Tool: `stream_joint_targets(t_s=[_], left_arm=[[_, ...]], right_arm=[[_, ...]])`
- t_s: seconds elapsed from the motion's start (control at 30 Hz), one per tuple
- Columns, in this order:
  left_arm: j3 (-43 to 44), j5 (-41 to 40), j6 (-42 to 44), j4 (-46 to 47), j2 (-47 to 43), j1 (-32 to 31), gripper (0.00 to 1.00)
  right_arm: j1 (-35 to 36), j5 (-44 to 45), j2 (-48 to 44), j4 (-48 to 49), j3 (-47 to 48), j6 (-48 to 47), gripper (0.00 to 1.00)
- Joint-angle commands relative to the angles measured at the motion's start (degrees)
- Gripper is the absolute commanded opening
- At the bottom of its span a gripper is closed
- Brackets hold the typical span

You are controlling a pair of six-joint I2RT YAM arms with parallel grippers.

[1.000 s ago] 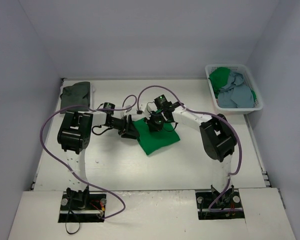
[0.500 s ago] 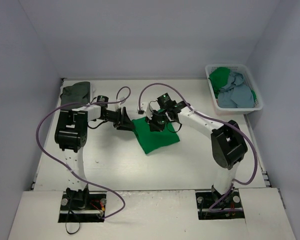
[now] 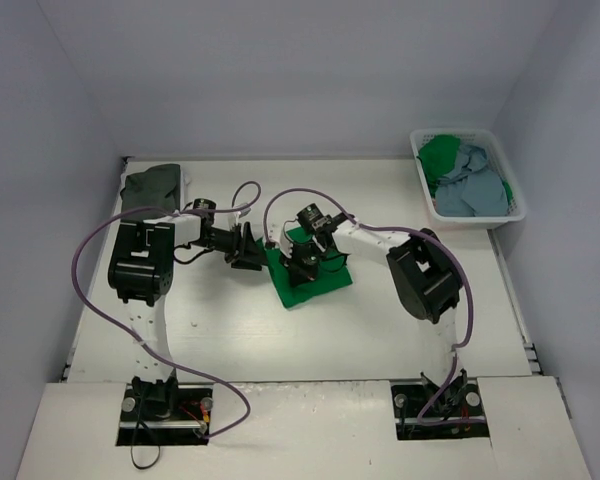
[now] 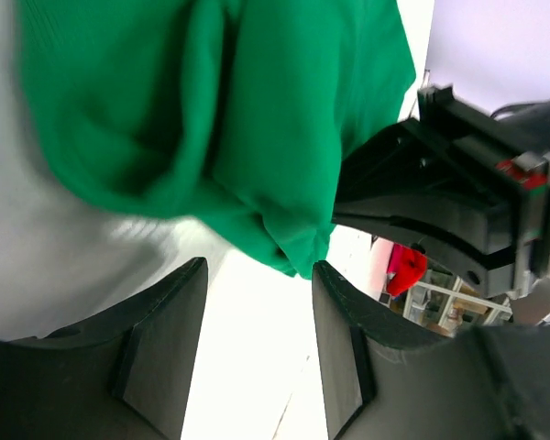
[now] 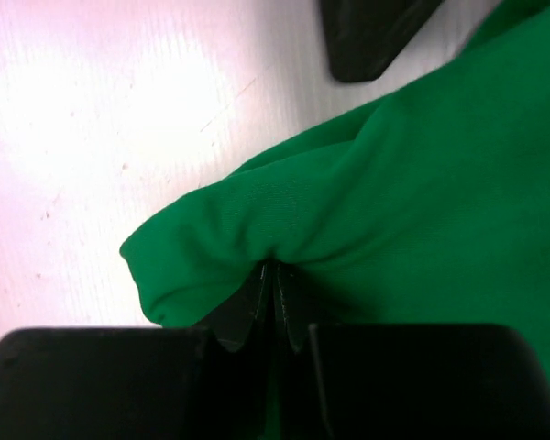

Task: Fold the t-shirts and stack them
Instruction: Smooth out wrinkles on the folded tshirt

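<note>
The right fingers (image 5: 229,330) are pinched together on a fold of the green t-shirt (image 3: 312,288). The left fingers (image 4: 165,339) stand apart at the shirt's 9 o'clock edge. The shirt lies mid-way across the desk (image 3: 280,340), with a dark grey t-shirt (image 3: 152,185) at 10 o'clock.

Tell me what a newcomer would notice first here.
The bright green shirt lies in the middle, with the right gripper shut on a fold of it. The left gripper stands open at its left edge. A white basket of more shirts sits far right.
</note>
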Motion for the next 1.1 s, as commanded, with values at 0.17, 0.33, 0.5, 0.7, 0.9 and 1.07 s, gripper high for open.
stream_joint_targets(t_s=[0.17, 0.33, 0.5, 0.7, 0.9, 1.07], left_arm=[[-2.2, 2.9, 0.8, 1.9, -5.7, 0.4, 0.44], [-1.0, 2.9, -1.3, 3.9, -4.2, 0.3, 0.45], [0.7, 2.4, -2.8, 5.6, -1.9, 0.2, 0.45], [1.6, 1.9, -3.2, 5.5, -0.9, 0.1, 0.45], [2.5, 1.2, -3.3, 5.5, 0.1, -0.4, 0.45], [4.6, 0.6, -3.8, 5.5, 2.0, -1.4, 0.46]], right_arm=[[-1.5, 3.2, 6.5, 2.1, 7.4, 0.4, 0.00], [-1.6, 2.8, 3.4, 1.6, 8.2, 0.5, 0.00], [-2.9, 2.9, -2.9, 0.7, 7.2, 0.4, 0.01], [-5.3, 2.1, -9.0, -0.7, 7.3, 0.3, 0.08], [-8.4, 2.1, -9.0, -0.7, 6.3, -0.4, 0.11], [-9.2, 2.6, -5.9, -0.4, 4.5, -1.9, 0.03]])
